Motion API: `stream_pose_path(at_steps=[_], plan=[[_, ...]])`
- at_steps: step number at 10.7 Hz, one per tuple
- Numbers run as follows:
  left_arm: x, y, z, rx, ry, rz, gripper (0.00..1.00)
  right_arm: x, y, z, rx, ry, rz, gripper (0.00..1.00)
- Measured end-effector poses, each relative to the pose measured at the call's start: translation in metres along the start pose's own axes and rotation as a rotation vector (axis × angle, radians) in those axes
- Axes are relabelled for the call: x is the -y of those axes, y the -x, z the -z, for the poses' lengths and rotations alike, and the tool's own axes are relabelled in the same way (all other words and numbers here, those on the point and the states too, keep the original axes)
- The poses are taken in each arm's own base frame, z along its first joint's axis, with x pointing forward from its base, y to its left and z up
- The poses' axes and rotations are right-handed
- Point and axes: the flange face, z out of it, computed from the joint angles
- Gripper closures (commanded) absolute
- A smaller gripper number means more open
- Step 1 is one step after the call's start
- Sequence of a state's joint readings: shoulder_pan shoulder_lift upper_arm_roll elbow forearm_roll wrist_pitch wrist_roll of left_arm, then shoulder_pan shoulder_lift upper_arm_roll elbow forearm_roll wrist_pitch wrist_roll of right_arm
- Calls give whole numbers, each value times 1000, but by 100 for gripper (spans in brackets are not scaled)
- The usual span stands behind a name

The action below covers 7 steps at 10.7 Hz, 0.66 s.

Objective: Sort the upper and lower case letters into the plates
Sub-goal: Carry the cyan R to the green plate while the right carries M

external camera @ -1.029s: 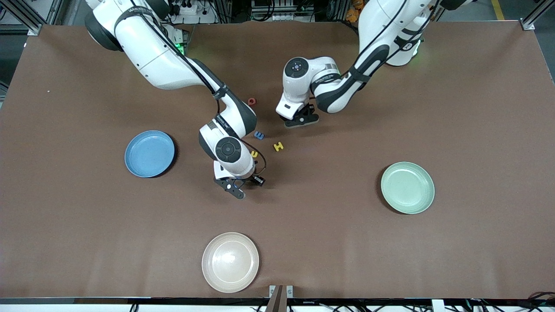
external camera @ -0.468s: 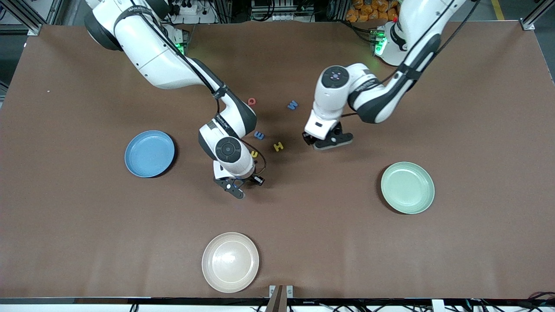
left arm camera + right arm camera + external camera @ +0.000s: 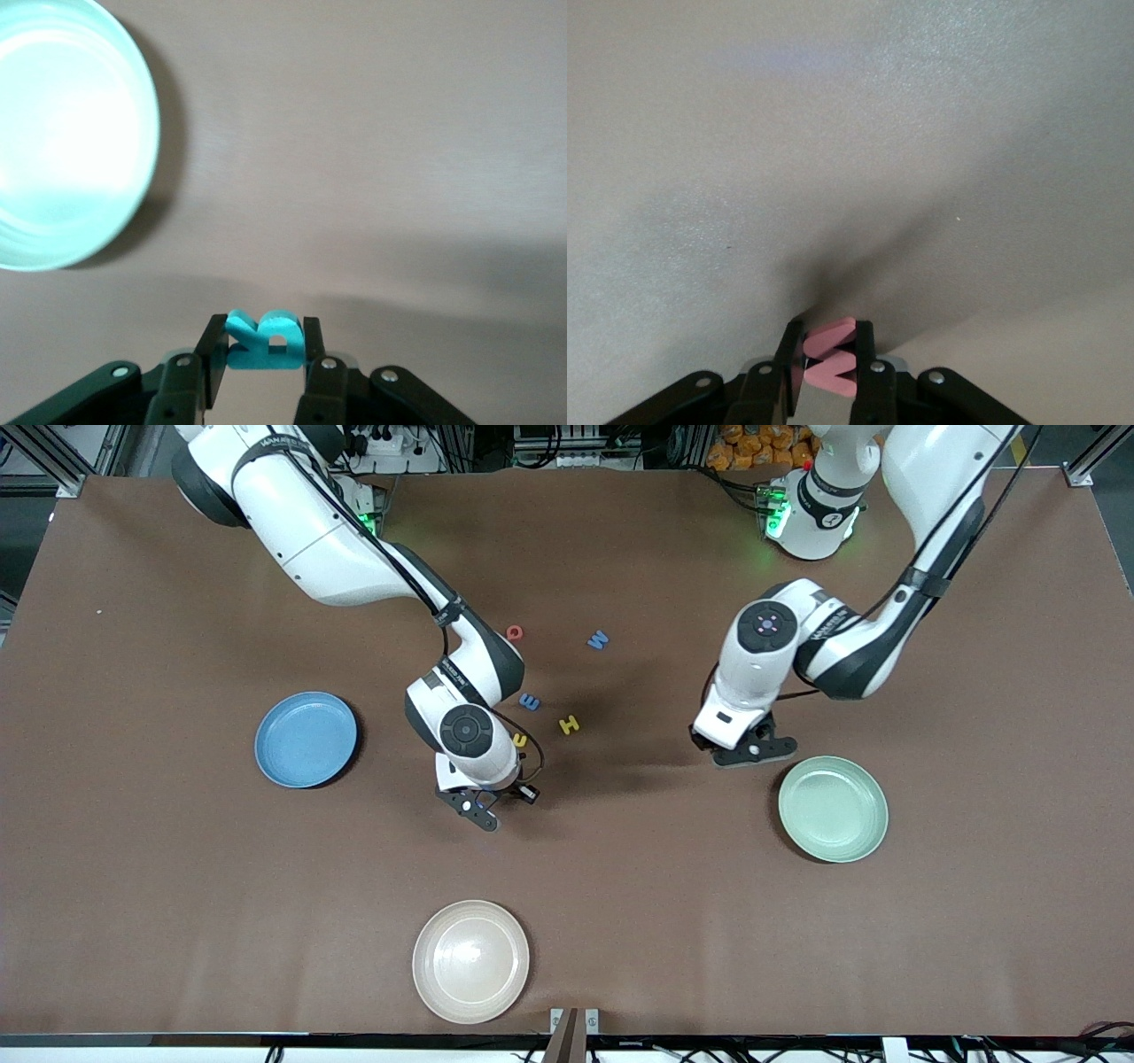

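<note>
I count three round shallow plates (image 3: 306, 740) and seven chunky letters (image 3: 569, 724), perhaps foam; my left gripper (image 3: 262, 354) pinches a teal letter (image 3: 264, 337), my right gripper (image 3: 830, 365) a pink one (image 3: 830, 358).

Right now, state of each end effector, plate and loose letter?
left end effector: shut on teal letter, beside mint plate
right end effector: shut on pink letter
mint plate: empty
blue plate: empty
cream plate: empty
red letter, blue W, blue letter, yellow H, yellow letter: on table
</note>
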<state>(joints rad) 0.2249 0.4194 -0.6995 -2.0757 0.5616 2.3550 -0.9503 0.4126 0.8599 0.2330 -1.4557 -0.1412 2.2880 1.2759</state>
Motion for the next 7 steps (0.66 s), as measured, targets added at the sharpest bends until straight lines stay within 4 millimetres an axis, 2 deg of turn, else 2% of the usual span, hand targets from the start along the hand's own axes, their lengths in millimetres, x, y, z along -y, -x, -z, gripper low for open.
stream_pose_path(at_steps=[2,3,4,5,7], plan=[[23,-12,-5,15,-16,-61,100,0,-4,3,0,-1,-3,100],[38,-20,-7,20,-21,-98,100,-3,-12,11,6,7,-6,100],[59,-31,-9,22,-27,-138,100,-7,-24,28,25,17,-1,100],[82,-43,-13,26,-34,-178,100,-14,-40,55,52,21,9,100],[133,-68,-17,28,-49,-255,100,-42,-76,107,99,56,46,100]])
